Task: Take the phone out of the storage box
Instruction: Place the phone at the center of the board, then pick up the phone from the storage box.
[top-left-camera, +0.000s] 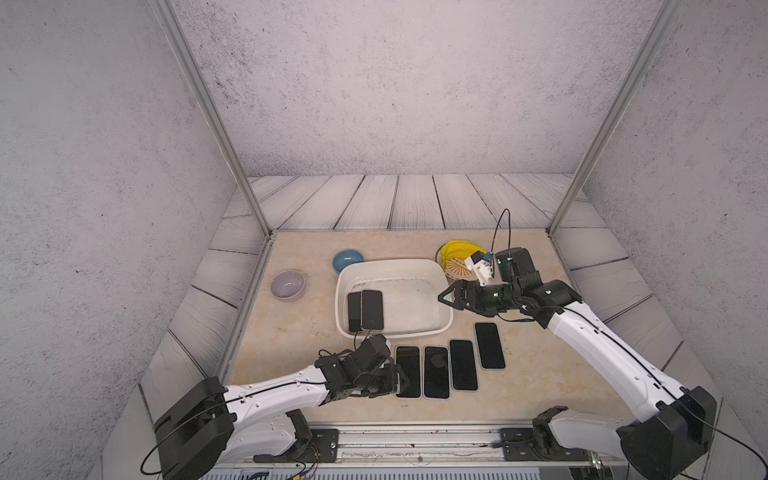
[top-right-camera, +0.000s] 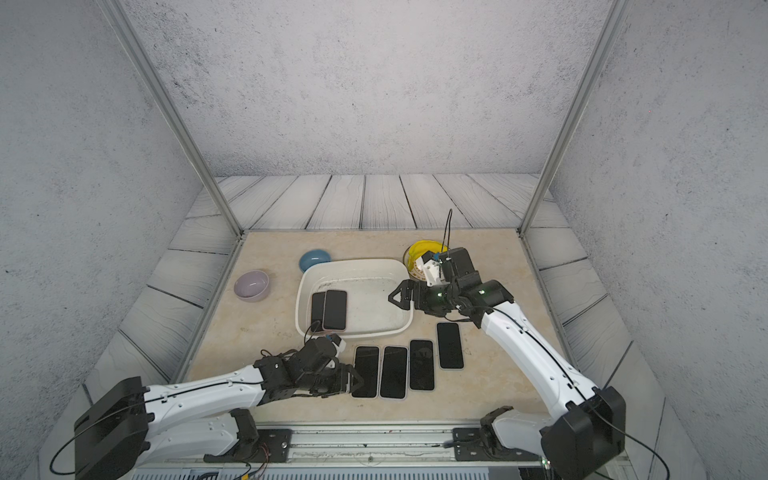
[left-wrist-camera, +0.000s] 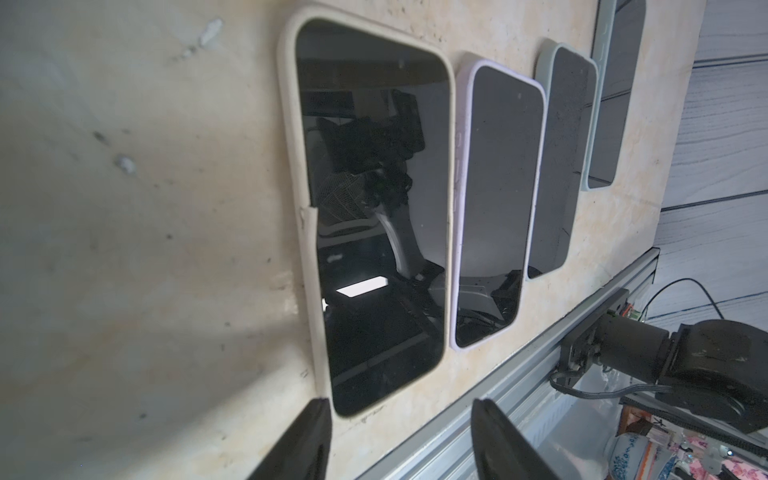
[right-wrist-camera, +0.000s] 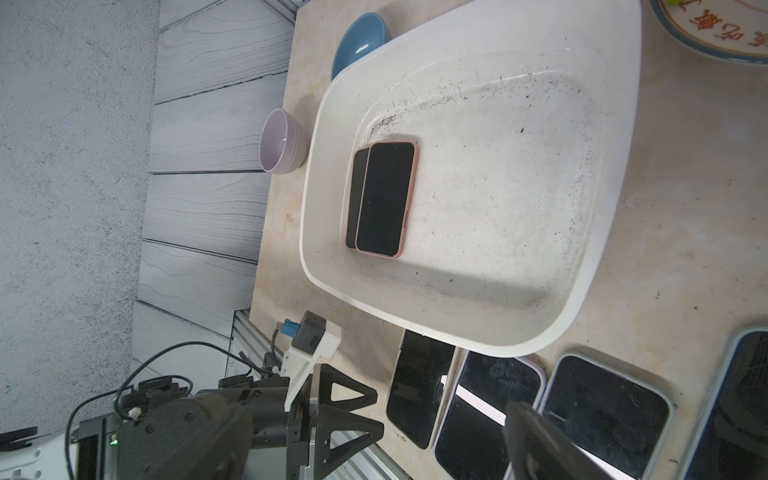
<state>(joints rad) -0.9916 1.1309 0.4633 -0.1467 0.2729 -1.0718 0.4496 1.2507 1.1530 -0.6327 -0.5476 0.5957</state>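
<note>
The white storage box (top-left-camera: 395, 263) (top-right-camera: 353, 263) (right-wrist-camera: 615, 166) stands mid-table. Two dark phones lie overlapped at its left end, a pink-cased phone (top-left-camera: 372, 309) (top-right-camera: 335, 309) (right-wrist-camera: 384, 197) partly over a black one (top-left-camera: 354, 311) (right-wrist-camera: 356, 195). A cream-cased phone (top-left-camera: 408, 372) (top-right-camera: 366, 371) (left-wrist-camera: 374, 208) lies flat on the table in front of the box. My left gripper (top-left-camera: 401, 380) (top-right-camera: 357, 380) (left-wrist-camera: 401, 403) is open, its fingers either side of that phone's near end without pinching it. My right gripper (top-left-camera: 445, 300) (top-right-camera: 394, 298) hangs open at the box's right rim, holding nothing.
Three more phones (top-left-camera: 436, 372) (top-left-camera: 462, 365) (top-left-camera: 489, 345) lie in a row right of the cream one. A blue bowl (top-left-camera: 348, 259), a lilac bowl (top-left-camera: 287, 284) and a patterned plate of yellow bananas (top-left-camera: 455, 253) stand around the box. A metal rail (top-left-camera: 415, 440) runs along the front edge.
</note>
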